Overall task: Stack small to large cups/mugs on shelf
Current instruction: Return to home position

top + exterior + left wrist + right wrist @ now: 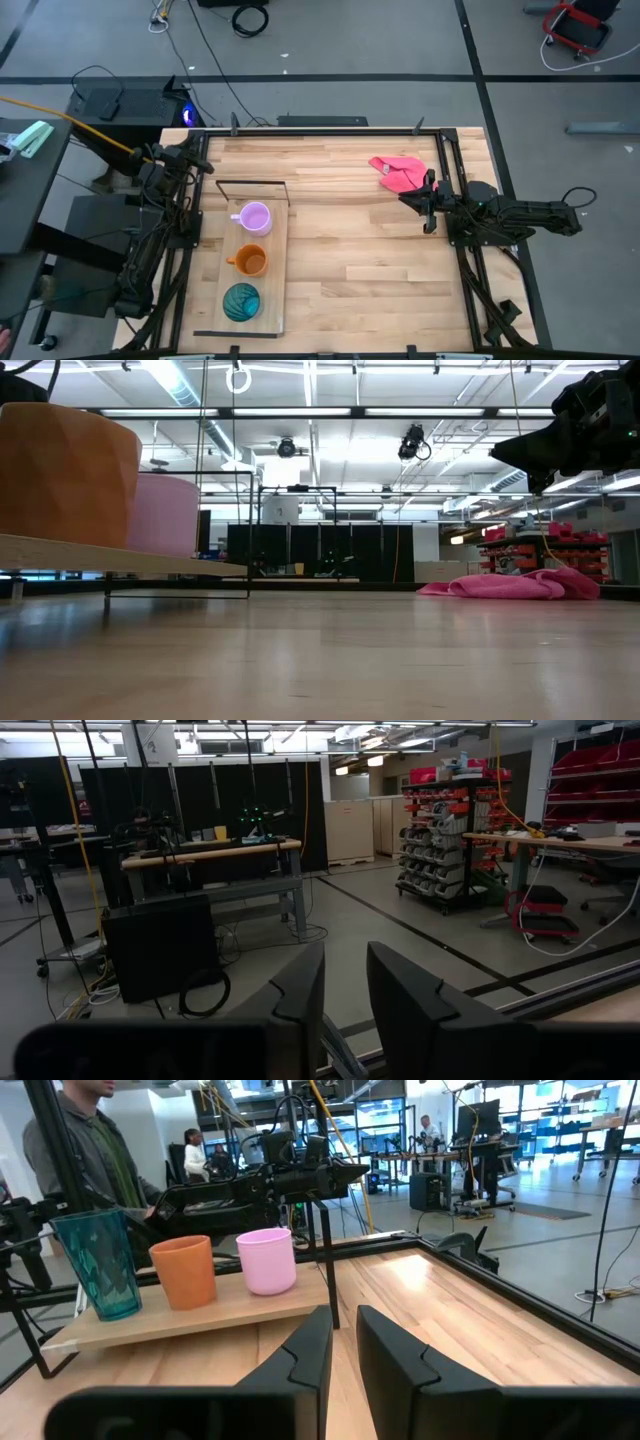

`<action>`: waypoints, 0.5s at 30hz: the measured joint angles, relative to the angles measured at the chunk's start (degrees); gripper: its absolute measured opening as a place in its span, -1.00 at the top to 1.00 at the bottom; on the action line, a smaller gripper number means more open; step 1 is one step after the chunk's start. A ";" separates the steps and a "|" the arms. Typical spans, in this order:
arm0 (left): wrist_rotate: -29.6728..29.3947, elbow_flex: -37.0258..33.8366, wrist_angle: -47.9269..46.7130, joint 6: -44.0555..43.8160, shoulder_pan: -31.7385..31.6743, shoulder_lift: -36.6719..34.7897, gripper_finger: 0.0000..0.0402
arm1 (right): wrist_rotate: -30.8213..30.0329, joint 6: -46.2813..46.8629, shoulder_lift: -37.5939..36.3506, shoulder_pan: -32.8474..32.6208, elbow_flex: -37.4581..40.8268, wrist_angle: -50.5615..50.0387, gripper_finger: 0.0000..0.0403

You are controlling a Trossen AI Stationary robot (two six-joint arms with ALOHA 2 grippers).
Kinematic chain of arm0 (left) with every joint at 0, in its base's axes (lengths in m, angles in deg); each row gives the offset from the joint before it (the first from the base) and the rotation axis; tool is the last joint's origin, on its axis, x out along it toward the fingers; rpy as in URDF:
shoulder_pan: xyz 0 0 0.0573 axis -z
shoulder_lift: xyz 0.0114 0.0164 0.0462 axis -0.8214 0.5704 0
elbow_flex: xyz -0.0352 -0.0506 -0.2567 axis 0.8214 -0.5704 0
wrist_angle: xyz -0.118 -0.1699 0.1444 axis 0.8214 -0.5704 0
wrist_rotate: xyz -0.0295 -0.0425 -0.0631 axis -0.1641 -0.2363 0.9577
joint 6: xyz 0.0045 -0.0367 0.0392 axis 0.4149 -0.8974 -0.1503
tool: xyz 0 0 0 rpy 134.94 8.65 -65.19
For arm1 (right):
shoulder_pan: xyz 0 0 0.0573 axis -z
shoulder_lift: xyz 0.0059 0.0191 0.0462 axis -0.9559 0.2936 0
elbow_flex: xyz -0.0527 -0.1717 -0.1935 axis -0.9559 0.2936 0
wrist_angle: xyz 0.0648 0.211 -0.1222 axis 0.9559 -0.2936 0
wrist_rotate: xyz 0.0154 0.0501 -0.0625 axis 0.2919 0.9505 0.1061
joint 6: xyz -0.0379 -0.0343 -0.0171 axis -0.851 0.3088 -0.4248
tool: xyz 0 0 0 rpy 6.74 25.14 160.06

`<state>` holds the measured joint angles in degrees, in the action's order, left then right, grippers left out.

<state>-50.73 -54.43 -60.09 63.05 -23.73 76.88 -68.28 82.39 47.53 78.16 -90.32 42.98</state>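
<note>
Three vessels stand in a row on the light-wood shelf (255,322) at the table's left: the lilac mug (255,216) at the far end by the black wire frame (250,183), the orange mug (250,261) in the middle, the teal tumbler (241,301) at the near end. They also show in the right wrist view: lilac (267,1261), orange (185,1270), teal (97,1263). My left gripper (345,995) is raised at the table's far left corner, fingers nearly together and empty. My right gripper (343,1345) hovers at the right side, fingers nearly together and empty.
A pink cloth (398,172) lies on the table at the far right, beside my right gripper; it also shows in the low view (520,584). People stand beyond the table's left side (90,1150). Bare tabletop (350,260) lies between shelf and right arm.
</note>
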 joint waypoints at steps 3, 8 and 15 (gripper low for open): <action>0.00 0.00 -0.02 0.00 0.02 -0.02 0.56 | 0.00 0.00 0.00 0.00 0.00 0.00 0.71; 0.00 0.00 -0.02 0.00 0.00 -0.02 0.59 | 0.00 0.00 0.00 0.01 -0.01 0.00 0.71; 0.00 0.01 -0.02 0.00 0.02 -0.02 0.59 | 0.00 0.00 0.00 0.00 -0.02 0.00 0.71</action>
<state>-50.73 -54.42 -60.11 63.05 -23.71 76.86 -68.28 82.39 47.53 78.16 -90.34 42.98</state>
